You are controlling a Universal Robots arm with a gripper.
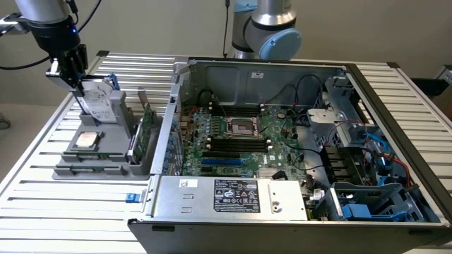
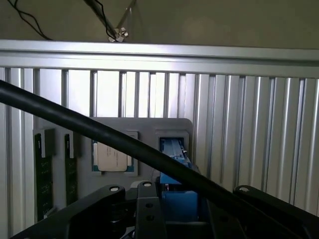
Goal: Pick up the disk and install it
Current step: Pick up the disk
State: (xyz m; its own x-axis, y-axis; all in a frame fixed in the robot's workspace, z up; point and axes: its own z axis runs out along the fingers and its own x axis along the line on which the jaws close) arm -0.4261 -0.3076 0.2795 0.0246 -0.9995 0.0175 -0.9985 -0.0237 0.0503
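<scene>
The disk [image 1: 99, 101] stands on edge in a slot at the far end of the grey holder [image 1: 92, 170], its white label facing the exterior view's camera and its blue carrier [image 1: 111, 82] along the top. My gripper [image 1: 78, 84] has come down from above and is shut on the disk's upper edge. In the wrist view the blue carrier [image 2: 177, 201] sits close up between the black finger linkages [image 2: 112, 199], and the disk's lower part is still in the holder's slot [image 2: 173, 145].
On the holder lie a small square silver chip [image 1: 88, 139] [image 2: 112, 157] and upright green cards [image 1: 145, 132] [image 2: 44, 174]. The open computer case [image 1: 282, 132] lies to the exterior view's right, with blue drive bays [image 1: 367, 205] at its near corner. A black cable [image 2: 124, 144] crosses the wrist view.
</scene>
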